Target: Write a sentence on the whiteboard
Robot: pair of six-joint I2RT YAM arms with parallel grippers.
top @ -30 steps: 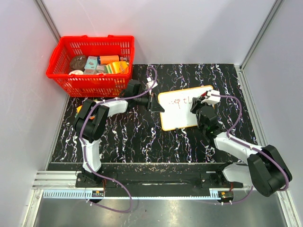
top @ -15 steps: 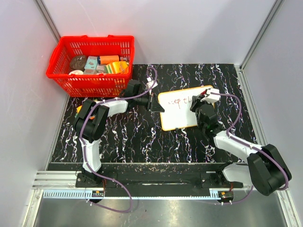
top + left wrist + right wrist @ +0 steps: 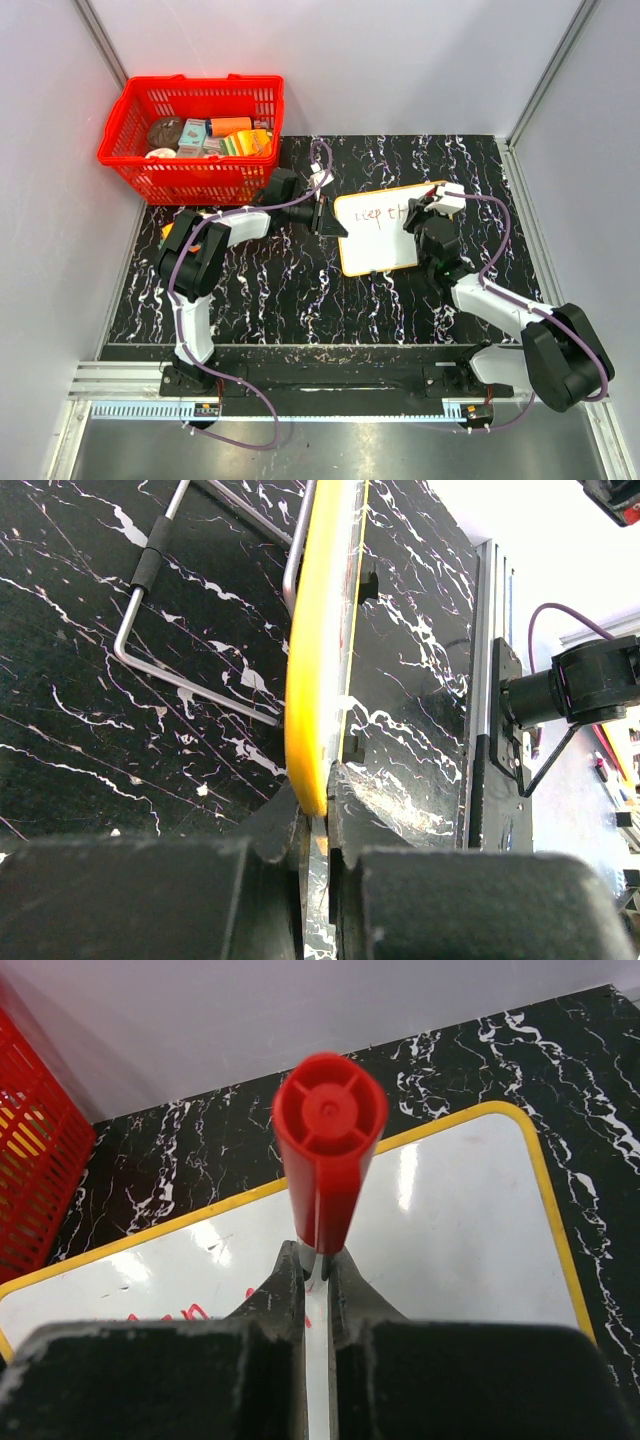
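The whiteboard point(image 3: 378, 240) with its orange-yellow rim stands tilted on the black marbled table, right of centre. Thin reddish writing point(image 3: 381, 214) reading roughly "keep th" runs along its upper part; only that one line shows. My left gripper point(image 3: 322, 215) is shut on the board's left edge; the left wrist view shows the yellow rim point(image 3: 318, 660) pinched between its jaws. My right gripper point(image 3: 428, 212) is shut on a red marker point(image 3: 328, 1140) over the board's upper right part, just right of the writing. The marker's tip is hidden. Red strokes point(image 3: 165, 1315) show at lower left in the right wrist view.
A red basket point(image 3: 135, 145) with several packets stands at the back left. Grey walls close the back and both sides. A wire stand point(image 3: 185, 685) shows behind the board in the left wrist view. A metal rail point(image 3: 320, 380) runs along the near edge.
The right gripper with the marker has shifted slightly up and right along the first line, and the writing has grown by a stroke or two. The left arm has not moved.
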